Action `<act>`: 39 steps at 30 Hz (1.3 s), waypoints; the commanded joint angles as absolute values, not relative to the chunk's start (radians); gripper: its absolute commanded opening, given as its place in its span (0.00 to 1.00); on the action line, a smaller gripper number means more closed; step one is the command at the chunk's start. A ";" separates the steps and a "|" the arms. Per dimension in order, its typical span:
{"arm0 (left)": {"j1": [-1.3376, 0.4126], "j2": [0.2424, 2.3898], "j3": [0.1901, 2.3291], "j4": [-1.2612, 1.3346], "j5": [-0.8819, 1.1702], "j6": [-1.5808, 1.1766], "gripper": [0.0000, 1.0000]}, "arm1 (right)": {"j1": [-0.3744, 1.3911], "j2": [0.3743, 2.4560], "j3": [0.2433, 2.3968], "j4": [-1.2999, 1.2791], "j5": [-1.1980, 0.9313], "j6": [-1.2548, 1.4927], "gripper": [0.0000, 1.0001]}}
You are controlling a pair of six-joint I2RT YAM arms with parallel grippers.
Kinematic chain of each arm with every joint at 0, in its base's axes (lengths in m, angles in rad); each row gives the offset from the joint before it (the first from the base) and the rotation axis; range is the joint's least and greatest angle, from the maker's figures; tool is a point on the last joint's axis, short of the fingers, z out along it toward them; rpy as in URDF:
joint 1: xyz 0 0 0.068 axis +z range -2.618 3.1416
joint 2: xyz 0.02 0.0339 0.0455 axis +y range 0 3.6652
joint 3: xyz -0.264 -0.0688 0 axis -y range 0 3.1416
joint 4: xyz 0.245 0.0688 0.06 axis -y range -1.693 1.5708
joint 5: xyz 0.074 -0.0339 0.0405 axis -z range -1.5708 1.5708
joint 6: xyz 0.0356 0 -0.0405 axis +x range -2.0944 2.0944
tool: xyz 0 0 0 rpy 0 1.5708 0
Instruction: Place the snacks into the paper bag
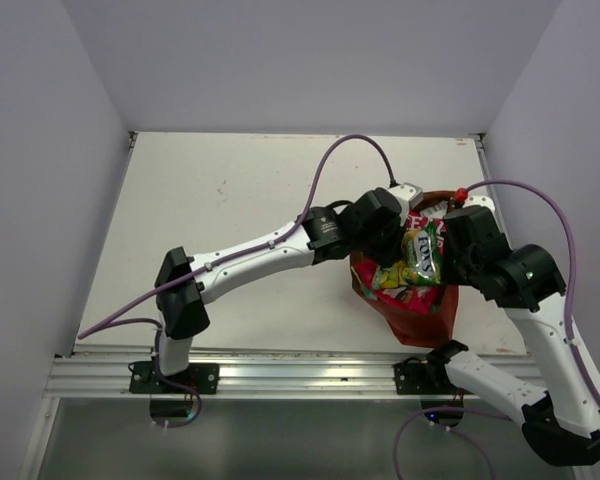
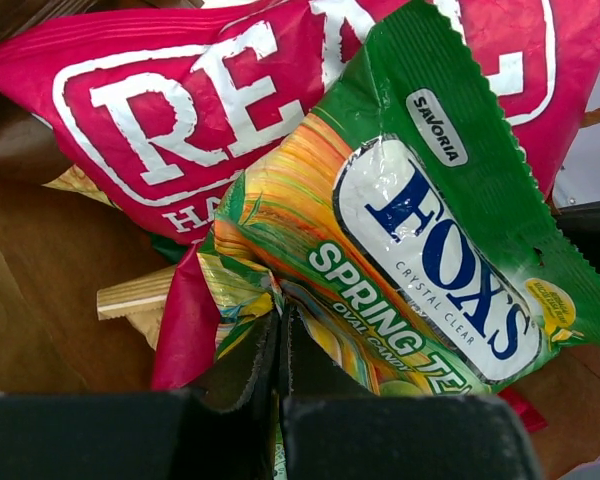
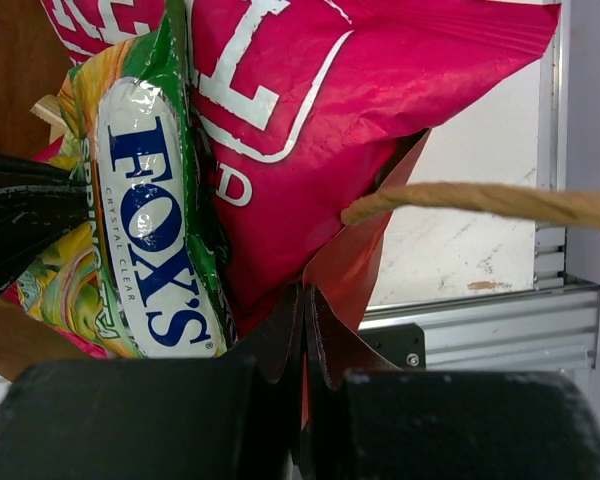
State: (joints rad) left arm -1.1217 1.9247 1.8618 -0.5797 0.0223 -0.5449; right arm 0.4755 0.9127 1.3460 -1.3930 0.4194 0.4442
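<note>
The reddish-brown paper bag stands at the table's near right, its mouth open upward. The pink-red "REAL" packet sticks out of it. The smaller green-yellow packet lies over the pink-red one at the bag's mouth. My left gripper is shut on that packet's lower edge. My right gripper is shut on the bag's red side wall, at the bag's right rim. The bag's twisted handle hangs across the right wrist view. The other snacks are mostly hidden inside.
The bag's plain brown inner wall fills the left of the left wrist view. An aluminium rail runs along the table's near edge, close below the bag. White walls enclose the table on three sides.
</note>
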 commanded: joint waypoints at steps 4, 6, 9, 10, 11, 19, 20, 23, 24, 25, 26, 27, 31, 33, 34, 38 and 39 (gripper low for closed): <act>-1.150 1.930 1.988 -0.712 -0.098 -0.496 0.24 | 0.480 0.899 1.355 -1.282 0.388 0.453 0.00; -1.150 1.918 2.028 -0.751 -0.145 -0.485 0.72 | 0.480 0.899 1.355 -1.282 0.387 0.453 0.00; -1.150 1.873 2.028 -0.762 -0.239 -0.486 1.00 | 0.480 0.900 1.356 -1.281 0.387 0.453 0.00; -1.150 1.855 2.013 -0.752 -0.280 -0.488 1.00 | 0.480 0.900 1.356 -1.281 0.387 0.451 0.00; -1.150 1.808 1.962 -0.712 -0.300 -0.492 1.00 | 0.480 0.900 1.356 -1.278 0.387 0.451 0.00; -1.085 1.713 1.763 -0.701 -0.382 -0.614 1.00 | 0.480 0.900 1.356 -1.276 0.383 0.451 0.00; -1.081 1.707 1.723 -0.689 -0.377 -0.620 1.00 | 0.482 0.900 1.356 -1.276 0.383 0.451 0.00; -1.071 1.706 1.652 -0.657 -0.351 -0.627 1.00 | 0.479 0.902 1.358 -1.276 0.385 0.449 0.00; -1.068 1.707 1.638 -0.654 -0.347 -0.629 1.00 | 0.479 0.900 1.358 -1.275 0.384 0.451 0.00; -1.065 1.710 1.626 -0.649 -0.345 -0.632 0.99 | 0.480 0.900 1.361 -1.276 0.382 0.449 0.00; -1.060 1.716 1.602 -0.643 -0.342 -0.641 0.96 | 0.480 0.900 1.359 -1.276 0.382 0.451 0.00; -1.057 1.718 1.589 -0.637 -0.330 -0.646 0.94 | 0.480 0.899 1.358 -1.276 0.382 0.449 0.00; -1.040 1.706 1.531 -0.572 -0.299 -0.644 0.89 | 0.480 0.900 1.358 -1.279 0.383 0.449 0.00; -1.037 1.706 1.523 -0.555 -0.279 -0.640 0.81 | 0.480 0.902 1.358 -1.278 0.383 0.449 0.00; -1.035 1.709 1.516 -0.539 -0.270 -0.637 0.67 | 0.480 0.905 1.358 -1.275 0.383 0.449 0.00; -1.032 1.712 1.494 -0.502 -0.226 -0.638 0.33 | 0.480 0.907 1.358 -1.276 0.383 0.448 0.00; -1.031 1.709 1.483 -0.496 -0.218 -0.640 0.20 | 0.480 0.904 1.356 -1.276 0.383 0.449 0.00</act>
